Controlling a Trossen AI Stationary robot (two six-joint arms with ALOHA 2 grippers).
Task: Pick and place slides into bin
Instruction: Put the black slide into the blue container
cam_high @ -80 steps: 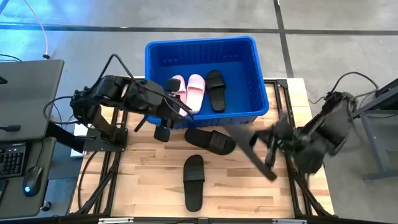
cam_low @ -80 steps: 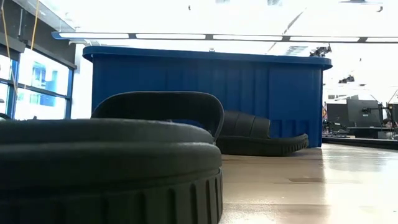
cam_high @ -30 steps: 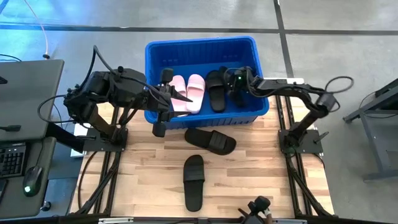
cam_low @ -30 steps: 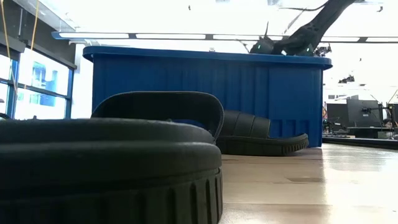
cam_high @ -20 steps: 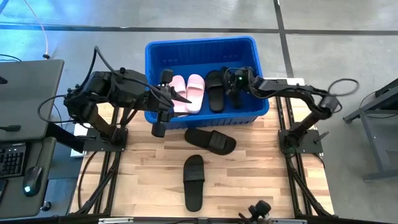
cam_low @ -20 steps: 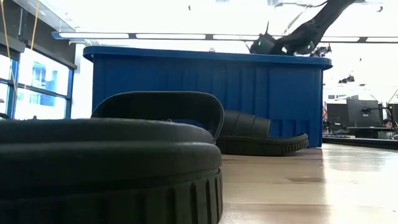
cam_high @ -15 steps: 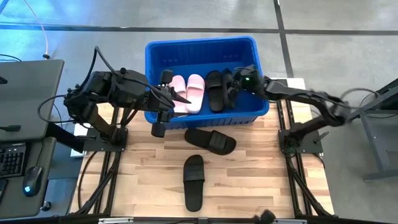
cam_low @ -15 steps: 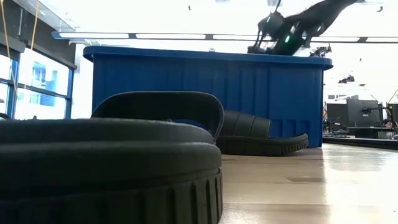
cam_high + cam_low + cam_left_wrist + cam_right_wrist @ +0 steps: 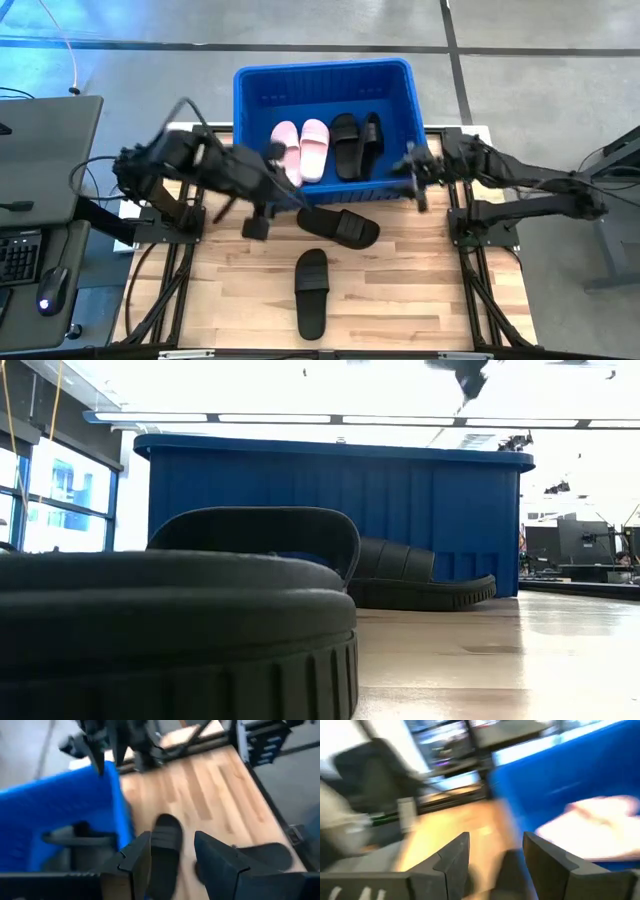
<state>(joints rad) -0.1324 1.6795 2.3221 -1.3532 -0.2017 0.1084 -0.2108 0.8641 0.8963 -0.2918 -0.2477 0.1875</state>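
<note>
The blue bin (image 9: 322, 75) stands at the table's far side. In it lie two pink slides (image 9: 300, 150) and two black slides (image 9: 356, 142). One black slide (image 9: 340, 226) lies on the table just before the bin, and another (image 9: 312, 292) lies nearer the front edge. My left gripper (image 9: 172, 852) hovers open and empty by the bin's near wall, left of the closer black slide (image 9: 165, 845). My right gripper (image 9: 417, 182) hangs open and empty at the bin's near right corner, high above the table (image 9: 465, 375).
The wooden table (image 9: 400, 290) has bare room right and left of the two loose slides. The bin's tall near wall (image 9: 330, 510) rises behind the closer slide (image 9: 420, 575). A desk with a keyboard (image 9: 20, 255) stands off the table's left.
My right gripper has come up out of the bin and swung toward the table's right and near side, to the bin's near right corner. The black slide it carried now lies in the bin beside the other black one. My left arm has shifted a little toward the near edge.
</note>
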